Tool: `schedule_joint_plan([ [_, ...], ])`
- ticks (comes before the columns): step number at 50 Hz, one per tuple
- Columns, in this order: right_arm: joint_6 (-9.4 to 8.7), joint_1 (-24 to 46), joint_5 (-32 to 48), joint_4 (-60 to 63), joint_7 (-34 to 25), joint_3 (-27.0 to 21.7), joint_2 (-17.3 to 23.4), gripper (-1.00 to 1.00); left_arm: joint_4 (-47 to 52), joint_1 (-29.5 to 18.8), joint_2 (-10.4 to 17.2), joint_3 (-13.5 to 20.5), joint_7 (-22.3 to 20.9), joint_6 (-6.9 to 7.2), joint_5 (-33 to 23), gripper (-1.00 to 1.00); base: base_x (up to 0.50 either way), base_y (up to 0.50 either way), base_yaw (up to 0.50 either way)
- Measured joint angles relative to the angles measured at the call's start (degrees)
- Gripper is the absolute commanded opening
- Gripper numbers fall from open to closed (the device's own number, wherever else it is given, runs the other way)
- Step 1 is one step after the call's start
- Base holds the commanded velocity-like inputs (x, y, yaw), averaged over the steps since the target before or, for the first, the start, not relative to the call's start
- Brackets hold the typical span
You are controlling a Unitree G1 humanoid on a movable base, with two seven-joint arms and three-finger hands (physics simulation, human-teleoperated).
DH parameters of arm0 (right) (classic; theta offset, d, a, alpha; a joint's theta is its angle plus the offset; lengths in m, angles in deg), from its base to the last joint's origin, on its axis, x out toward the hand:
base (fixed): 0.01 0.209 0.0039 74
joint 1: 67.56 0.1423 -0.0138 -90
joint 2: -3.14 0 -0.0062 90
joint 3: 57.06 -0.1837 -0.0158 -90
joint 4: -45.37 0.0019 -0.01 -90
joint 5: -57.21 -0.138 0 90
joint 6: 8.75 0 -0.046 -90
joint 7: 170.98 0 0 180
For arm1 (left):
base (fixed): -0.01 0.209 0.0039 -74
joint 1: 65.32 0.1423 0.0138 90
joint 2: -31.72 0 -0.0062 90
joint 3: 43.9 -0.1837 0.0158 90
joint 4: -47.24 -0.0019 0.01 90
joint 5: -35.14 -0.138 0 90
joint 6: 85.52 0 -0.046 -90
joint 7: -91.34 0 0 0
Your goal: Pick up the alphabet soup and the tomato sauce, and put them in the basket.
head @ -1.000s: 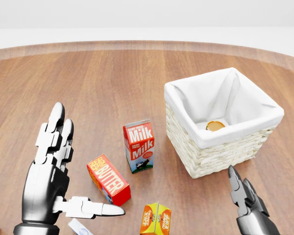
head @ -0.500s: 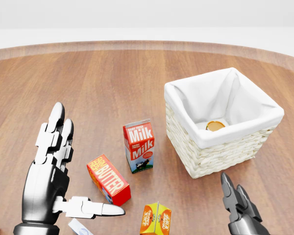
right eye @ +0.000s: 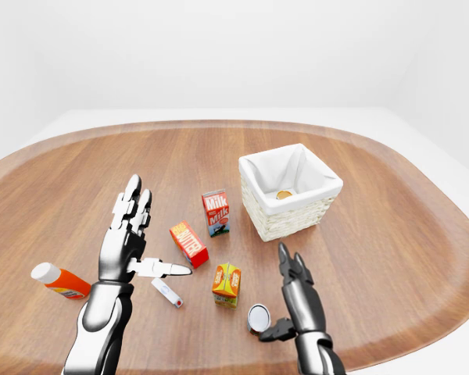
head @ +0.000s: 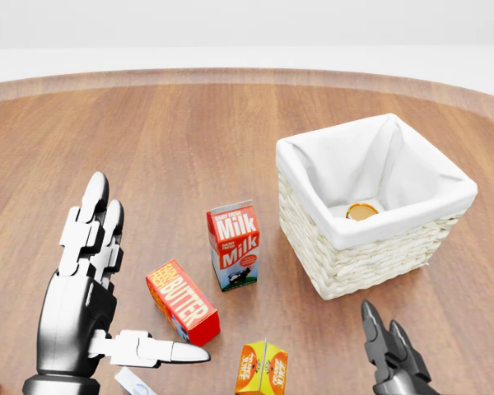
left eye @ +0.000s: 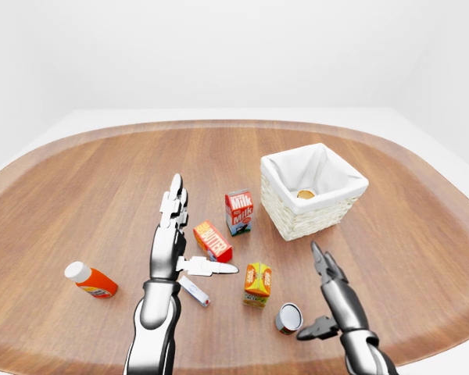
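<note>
A wicker basket (head: 358, 259) with a white liner stands right of centre in the head view. A can with a tan top (head: 362, 211) rests on its floor. A second can (left eye: 288, 318) stands upright on the table, silver end up; I cannot read its label. My right hand (left eye: 313, 293) is open just right of that can, thumb pointing at it, not touching. At the left my left hand (left eye: 189, 234) is open, fingers spread upward and thumb pointing right, holding nothing.
A milk carton (head: 233, 245) stands left of the basket. A red butter box (head: 182, 301) lies by my left thumb, with an orange juice carton (head: 262, 369) below it. An orange bottle (left eye: 90, 280) and a small white tube (left eye: 194, 291) lie lower left.
My right hand has slid left and lower in the head view, away from the basket's corner. The left hand and the objects have not moved.
</note>
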Motion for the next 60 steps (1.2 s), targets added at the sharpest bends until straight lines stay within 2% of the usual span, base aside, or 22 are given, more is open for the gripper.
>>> schedule_joint_plan([
  [60,0.0,2.1,4.3,-10.4,10.1,9.4,3.3,1.0,-0.5,0.0,0.0,0.1,-0.1,-0.5,0.1,1.0,0.0,0.0,0.0],
])
